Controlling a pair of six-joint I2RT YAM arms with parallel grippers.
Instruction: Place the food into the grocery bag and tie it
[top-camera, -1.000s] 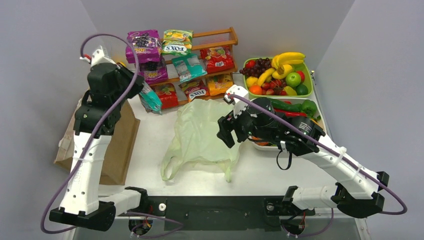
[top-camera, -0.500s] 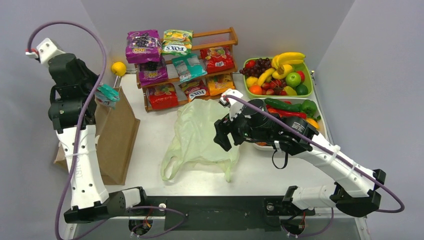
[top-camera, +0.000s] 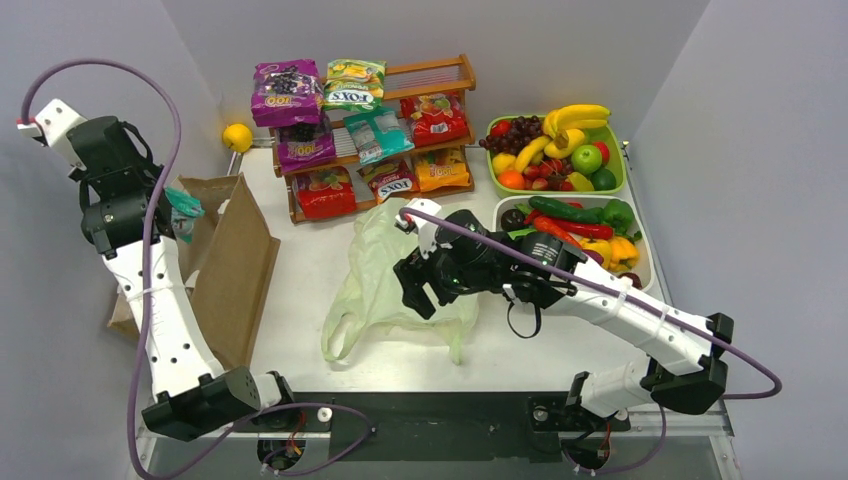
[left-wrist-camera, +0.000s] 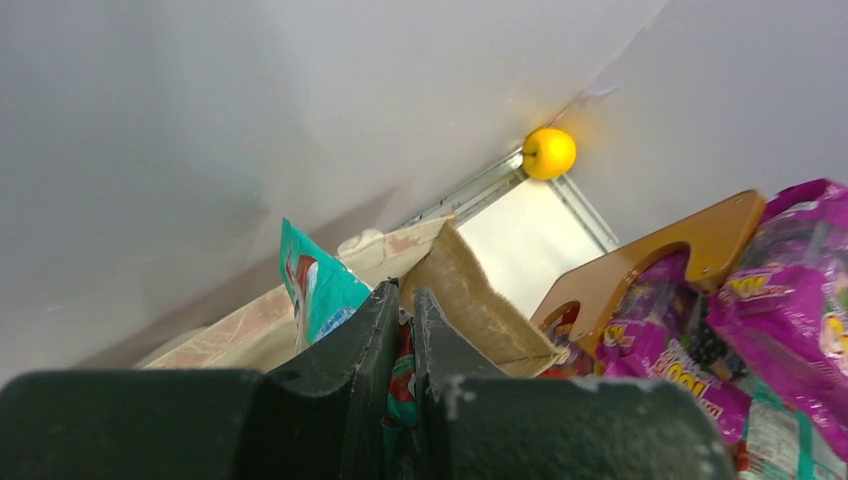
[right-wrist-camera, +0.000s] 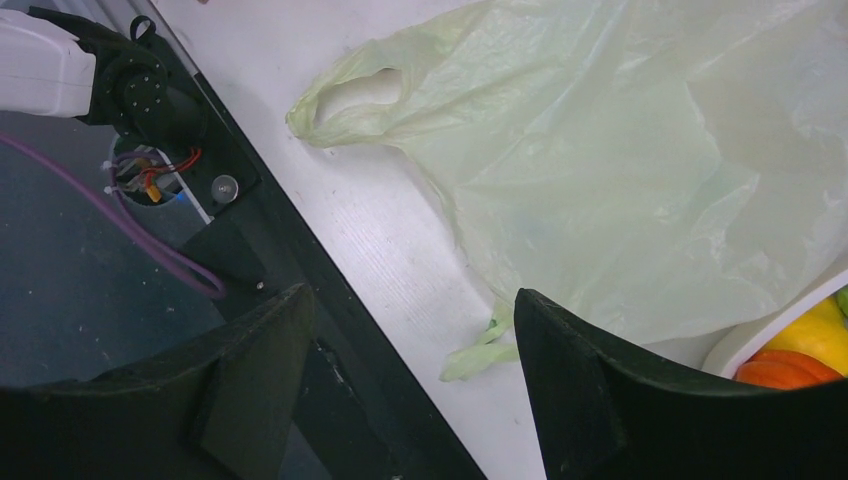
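Table (top-camera: 312, 262): grocery bag (top-camera: 385, 268), paper bag (top-camera: 240, 275), rack (top-camera: 440, 70)

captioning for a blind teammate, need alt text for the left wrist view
The left end effector is shut on a teal snack packet, the brown paper bag's open top just beyond. A yellow toy fruit sits in the table corner; purple packets fill a wooden rack at right.

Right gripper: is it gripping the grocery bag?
No, the right gripper hovers over the grocery bag with its jaws wide apart, clamping nothing.
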